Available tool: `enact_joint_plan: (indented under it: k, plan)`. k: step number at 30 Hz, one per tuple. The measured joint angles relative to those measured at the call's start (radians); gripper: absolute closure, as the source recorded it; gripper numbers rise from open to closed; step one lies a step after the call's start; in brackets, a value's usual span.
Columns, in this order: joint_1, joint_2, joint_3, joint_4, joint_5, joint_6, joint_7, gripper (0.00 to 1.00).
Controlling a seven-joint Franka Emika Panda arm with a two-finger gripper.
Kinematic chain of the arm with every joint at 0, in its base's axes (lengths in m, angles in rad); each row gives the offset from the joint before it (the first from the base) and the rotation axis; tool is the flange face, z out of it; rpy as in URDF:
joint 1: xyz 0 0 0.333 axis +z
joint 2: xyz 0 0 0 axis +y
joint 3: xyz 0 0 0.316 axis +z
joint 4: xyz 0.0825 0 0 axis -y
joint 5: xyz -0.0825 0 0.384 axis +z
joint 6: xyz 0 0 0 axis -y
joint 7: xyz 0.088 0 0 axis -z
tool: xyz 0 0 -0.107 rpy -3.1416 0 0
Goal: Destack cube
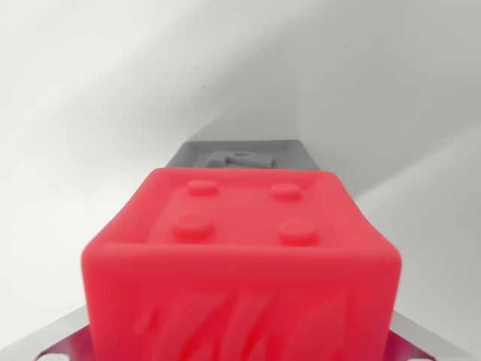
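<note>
A red cube with four studs fills my near view. Beyond lies a grey cube with a raised design on top. I cannot tell my gripper's state.

A: What's behind, bg-wise?
B: Plain white tabletop on the wrist view's left and right. A shadow's edge runs approx. mid-frame.
A: Light?
B: Soft, diffuse. A grey shadow sits behind the grey cube, w/ a diagonal shaded band on the right.
A: Floor?
B: White surface, w/ a grey cube on it that has a raised design on top; blurry, can't tell what.
</note>
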Motion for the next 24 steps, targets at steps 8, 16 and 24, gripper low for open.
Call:
enact_joint_plan:
  k: [8, 16, 24]
  plan:
    - [0.0, -0.042, 0.0, -0.005, 0.0, -0.037, 0.0, 1.0]
    - [0.0, -0.097, 0.001, -0.008, 0.002, -0.087, -0.001, 1.0]
    - [0.0, -0.162, 0.001, -0.009, 0.003, -0.149, -0.002, 1.0]
